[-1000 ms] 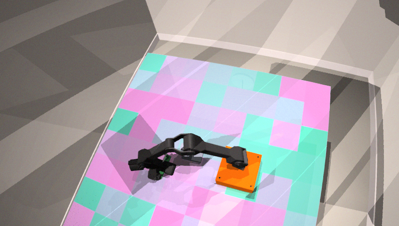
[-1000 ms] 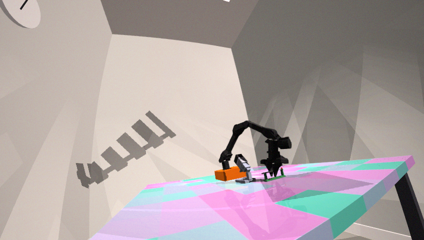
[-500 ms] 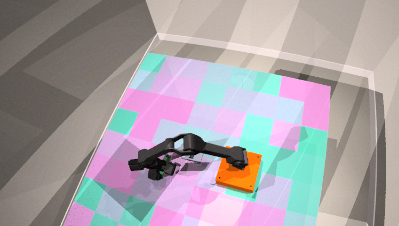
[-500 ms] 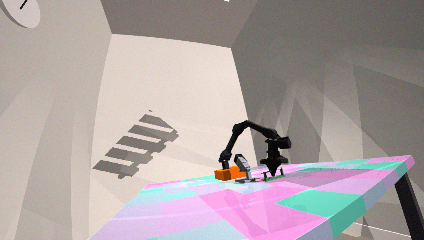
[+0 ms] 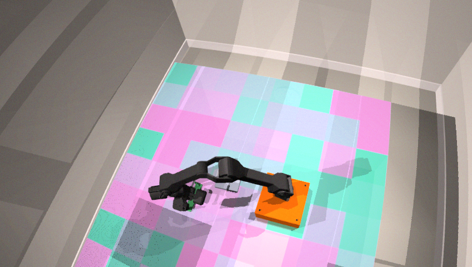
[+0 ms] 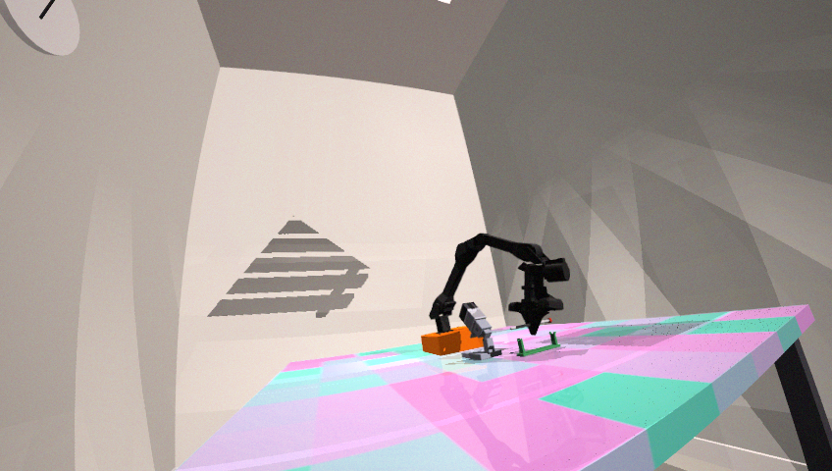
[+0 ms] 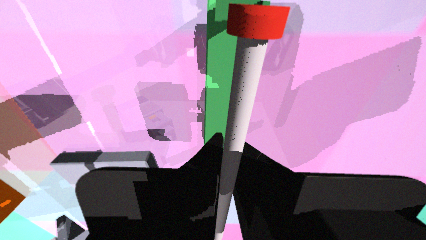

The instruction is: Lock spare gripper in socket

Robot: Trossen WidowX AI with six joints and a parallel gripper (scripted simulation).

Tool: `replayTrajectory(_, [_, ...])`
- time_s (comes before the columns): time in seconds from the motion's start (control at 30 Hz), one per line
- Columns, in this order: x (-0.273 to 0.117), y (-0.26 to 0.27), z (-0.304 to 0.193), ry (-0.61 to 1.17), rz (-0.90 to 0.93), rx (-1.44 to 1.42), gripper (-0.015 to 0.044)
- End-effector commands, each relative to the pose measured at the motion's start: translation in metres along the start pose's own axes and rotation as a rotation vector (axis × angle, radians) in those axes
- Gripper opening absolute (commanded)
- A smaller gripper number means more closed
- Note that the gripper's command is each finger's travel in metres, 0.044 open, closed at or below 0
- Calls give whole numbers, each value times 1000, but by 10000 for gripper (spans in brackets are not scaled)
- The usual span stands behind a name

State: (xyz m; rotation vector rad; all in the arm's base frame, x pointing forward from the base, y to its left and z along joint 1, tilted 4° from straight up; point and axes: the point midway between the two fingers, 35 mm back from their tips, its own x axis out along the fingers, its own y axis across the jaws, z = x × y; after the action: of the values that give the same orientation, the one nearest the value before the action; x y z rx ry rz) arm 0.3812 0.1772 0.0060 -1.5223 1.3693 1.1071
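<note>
Table (image 5: 374,125) (image 6: 495,408) (image 7: 350,55), pink/teal/lilac patchwork, runs below my end effector. Arm (image 5: 255,176) (image 6: 458,274) arches over to it from the orange block (image 5: 281,214) (image 6: 441,342) (image 7: 7,200), on the base side. Grey assembly (image 5: 228,187) (image 6: 480,324) (image 7: 105,159) stands between block and gripper (image 5: 189,199) (image 6: 533,333) (image 7: 223,139); I take it as the mount, spare gripper likely docked already, but can't confirm seating or the socket hole. Green rack (image 5: 197,186) (image 6: 540,349) (image 7: 220,90) sits right below the fingertips. Lock pin (image 6: 519,327) (image 7: 250,85), pale shaft, is clamped between my closed fingers, raised off the rack, red head (image 6: 548,320) (image 7: 257,22) sticking out one side.

Step, my call: pin pickup for final locking. Next: carry to mount, line shaft up with the hole, push through socket and spigot, release, back off. Risk: pin looks slightly slanted to the rack, could jam. Text/brands: none readable.
</note>
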Motion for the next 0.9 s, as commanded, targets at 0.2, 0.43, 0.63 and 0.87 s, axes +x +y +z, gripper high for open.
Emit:
replayTrajectory(0.2, [-34,0,-9,-6,-15,6,0])
replayTrajectory(0.43, [-26,0,-7,-3,-7,-1,0])
replayTrajectory(0.63, [-27,1,-7,-6,-21,-47,0])
replayTrajectory(0.87, [-32,14,-6,-6,-12,-27,0])
